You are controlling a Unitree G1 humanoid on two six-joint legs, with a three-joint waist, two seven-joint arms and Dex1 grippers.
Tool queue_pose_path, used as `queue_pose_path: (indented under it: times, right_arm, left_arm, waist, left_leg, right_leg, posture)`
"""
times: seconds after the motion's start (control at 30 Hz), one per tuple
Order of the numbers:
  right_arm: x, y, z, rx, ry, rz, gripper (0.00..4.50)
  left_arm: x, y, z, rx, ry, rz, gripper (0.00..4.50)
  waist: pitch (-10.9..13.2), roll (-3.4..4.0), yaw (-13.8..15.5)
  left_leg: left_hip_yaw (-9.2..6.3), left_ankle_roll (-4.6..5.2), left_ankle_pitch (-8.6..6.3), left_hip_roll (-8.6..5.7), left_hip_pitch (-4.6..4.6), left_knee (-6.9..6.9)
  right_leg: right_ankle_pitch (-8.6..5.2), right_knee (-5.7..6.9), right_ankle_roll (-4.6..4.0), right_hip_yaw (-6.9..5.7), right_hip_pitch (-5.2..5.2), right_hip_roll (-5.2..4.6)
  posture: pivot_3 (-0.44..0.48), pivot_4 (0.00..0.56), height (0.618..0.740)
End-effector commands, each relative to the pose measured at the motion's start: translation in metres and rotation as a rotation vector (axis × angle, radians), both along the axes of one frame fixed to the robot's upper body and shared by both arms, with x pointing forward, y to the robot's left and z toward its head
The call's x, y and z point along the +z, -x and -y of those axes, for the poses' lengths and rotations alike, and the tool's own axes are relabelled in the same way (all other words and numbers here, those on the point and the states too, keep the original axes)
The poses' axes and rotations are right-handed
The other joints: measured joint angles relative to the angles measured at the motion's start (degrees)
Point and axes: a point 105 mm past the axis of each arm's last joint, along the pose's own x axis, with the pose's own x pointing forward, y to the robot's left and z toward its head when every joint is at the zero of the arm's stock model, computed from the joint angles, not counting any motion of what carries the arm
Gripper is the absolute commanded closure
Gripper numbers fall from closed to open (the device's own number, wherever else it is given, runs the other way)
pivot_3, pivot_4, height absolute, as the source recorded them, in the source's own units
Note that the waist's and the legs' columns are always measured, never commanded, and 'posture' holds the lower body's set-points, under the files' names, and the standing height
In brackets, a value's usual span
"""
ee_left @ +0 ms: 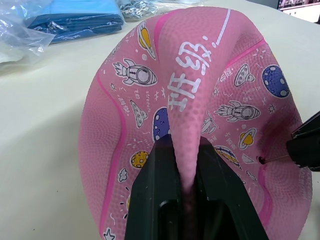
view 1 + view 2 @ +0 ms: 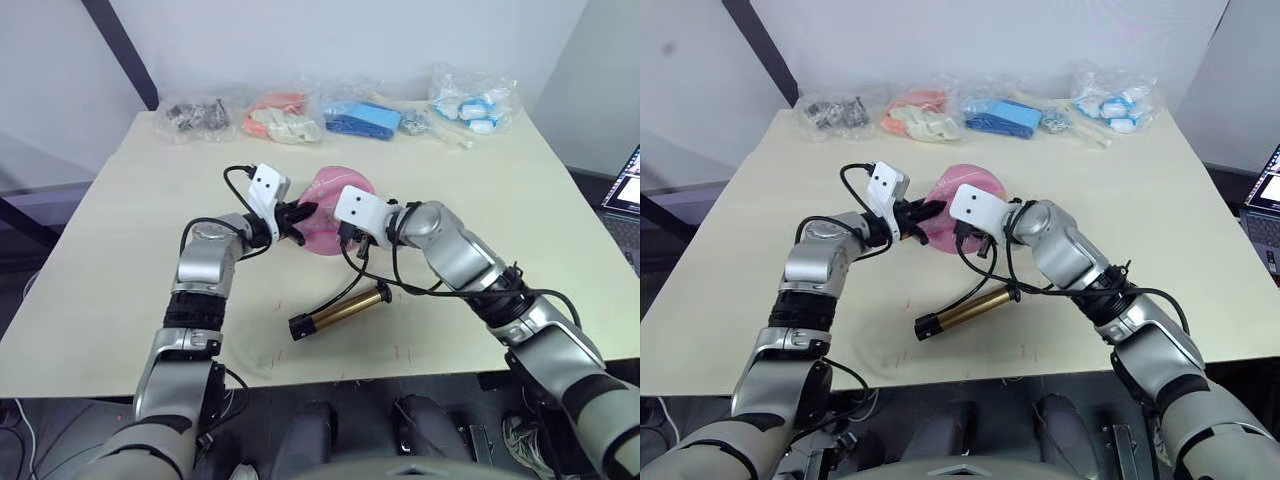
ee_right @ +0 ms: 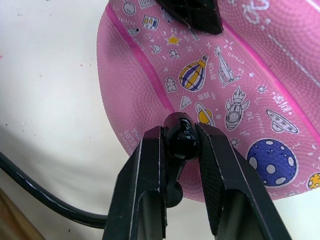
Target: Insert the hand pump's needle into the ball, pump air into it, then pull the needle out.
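Ball (image 1: 200, 100), flat & limp at table centre, is pinched by a fold in left claw (image 1: 184, 165). Needle (image 3: 181, 135) is clamped in right claw (image 3: 181, 150), tip already in valve hole (image 1: 260, 159); pump (image 2: 340, 311) lies nearer robot.

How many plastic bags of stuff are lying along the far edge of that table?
5, in a row: a bag of dark parts at the robot's left, an orange one, a blue one, a clear one of small silvery things, then a blue-and-white one at the right.
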Motion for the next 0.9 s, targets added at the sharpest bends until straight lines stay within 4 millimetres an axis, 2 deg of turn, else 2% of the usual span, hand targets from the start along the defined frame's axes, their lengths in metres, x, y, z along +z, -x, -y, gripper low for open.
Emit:
queue_pose_path:
  times: [0.03,0.27,0.4,0.9]
  right_arm:
    - [-0.003,0.001,-0.011,0.020,0.029,-0.035,3.98]
    - [-0.012,-0.005,-0.014,0.003,0.100,-0.076,3.98]
    - [-0.022,-0.008,-0.015,0.001,0.151,-0.107,3.98]
    - [-0.049,-0.017,-0.026,0.011,0.208,-0.158,3.98]
  left_arm:
    - [-0.055,0.016,0.006,-0.023,-0.045,-0.208,4.50]
    - [-0.058,0.018,0.006,-0.024,-0.041,-0.229,4.50]
    - [-0.061,0.018,0.005,-0.017,-0.038,-0.247,4.50]
    - [-0.067,0.022,0.003,-0.006,-0.031,-0.290,4.50]
  waist:
    - [-0.02,-0.01,-0.03]
    - [-0.11,-0.06,-0.19]
    - [-0.13,-0.10,-0.26]
    - [-0.72,-0.18,-1.63]
  left_leg:
    - [0.00,0.00,0.00,0.00,0.01,0.00]
    - [0.02,-0.01,0.00,0.01,0.13,0.00]
    - [0.07,-0.01,0.00,0.04,0.59,-0.06]
    - [0.06,-0.02,-0.01,0.12,1.34,-0.15]
  right_leg:
    - [0.00,0.01,0.00,0.00,0.00,0.00]
    - [0.05,0.09,-0.08,0.02,0.06,0.01]
    - [-0.01,0.08,0.00,0.03,0.48,0.02]
    - [-0.03,0.08,0.02,0.04,1.12,0.06]
  posture:
    - [0.000,0.150,0.740]
    - [0.000,0.150,0.740]
    - [0.000,0.150,0.740]
    - [0.000,0.150,0.740]
